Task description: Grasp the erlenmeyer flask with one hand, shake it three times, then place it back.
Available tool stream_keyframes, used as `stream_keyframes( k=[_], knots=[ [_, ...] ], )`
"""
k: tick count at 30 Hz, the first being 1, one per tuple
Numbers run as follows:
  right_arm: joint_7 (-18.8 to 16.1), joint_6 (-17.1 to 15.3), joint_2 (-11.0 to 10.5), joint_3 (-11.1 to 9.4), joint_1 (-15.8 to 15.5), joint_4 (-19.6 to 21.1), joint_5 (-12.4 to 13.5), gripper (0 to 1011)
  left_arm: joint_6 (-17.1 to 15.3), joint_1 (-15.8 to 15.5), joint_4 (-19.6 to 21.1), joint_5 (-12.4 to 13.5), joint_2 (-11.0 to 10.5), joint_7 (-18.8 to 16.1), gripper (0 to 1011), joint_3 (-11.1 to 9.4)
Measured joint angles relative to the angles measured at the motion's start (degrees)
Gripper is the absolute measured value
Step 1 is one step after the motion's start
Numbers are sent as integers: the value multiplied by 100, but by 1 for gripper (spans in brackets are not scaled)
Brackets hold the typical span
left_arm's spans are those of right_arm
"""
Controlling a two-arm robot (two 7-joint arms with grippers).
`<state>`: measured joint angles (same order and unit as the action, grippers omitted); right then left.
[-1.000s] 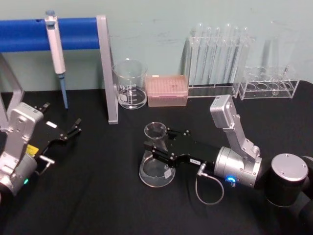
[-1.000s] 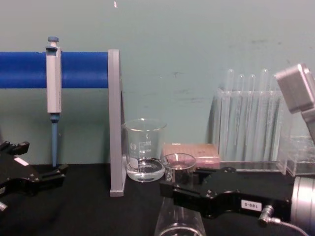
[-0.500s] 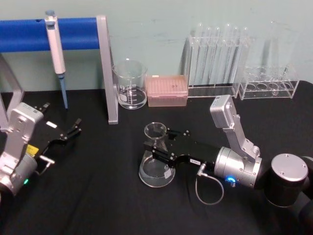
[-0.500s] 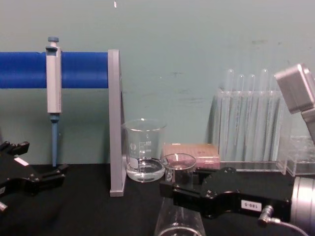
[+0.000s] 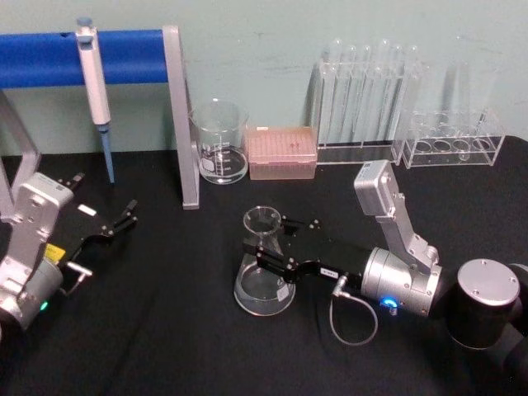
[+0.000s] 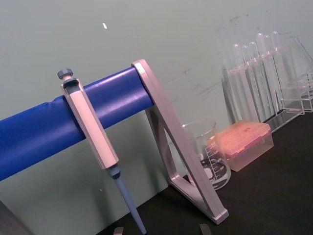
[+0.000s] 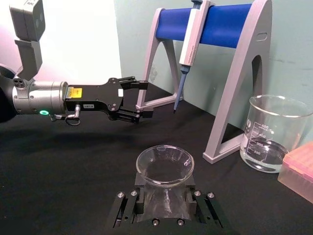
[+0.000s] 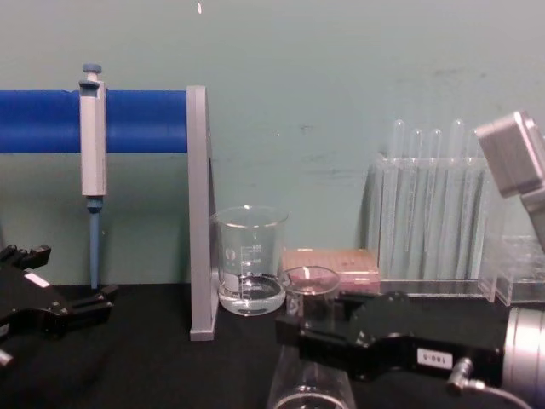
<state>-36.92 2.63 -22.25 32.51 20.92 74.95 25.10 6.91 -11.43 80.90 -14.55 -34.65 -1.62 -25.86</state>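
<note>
Black cloth covers the bench beneath a pale green wall, and the erlenmeyer flask [image 5: 264, 264] stands upright on it in front of the beaker [image 5: 219, 142], base flat on the cloth. The right gripper [image 5: 266, 255] pinches its neck just under the rim, likely so the wide base can swing freely; the left gripper [image 5: 118, 223] rests spread, well apart to the left. From the chest the gripper covers the neck and the flask's base is cut off, so contact with the cloth is hard to confirm

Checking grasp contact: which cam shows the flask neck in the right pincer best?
Right wrist view: the erlenmeyer flask neck sits between the right pincer jaws, seen close and straight on. Head view shows flask and pincer from above. Chest view cuts off the flask base.
</note>
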Motion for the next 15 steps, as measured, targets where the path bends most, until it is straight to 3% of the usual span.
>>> stream_keyframes(
  k=[15],
  knots=[
    [2,-11,0,2,-1,-3,-14,914,0,0,0,0,0,0,1001,0]
  ],
)
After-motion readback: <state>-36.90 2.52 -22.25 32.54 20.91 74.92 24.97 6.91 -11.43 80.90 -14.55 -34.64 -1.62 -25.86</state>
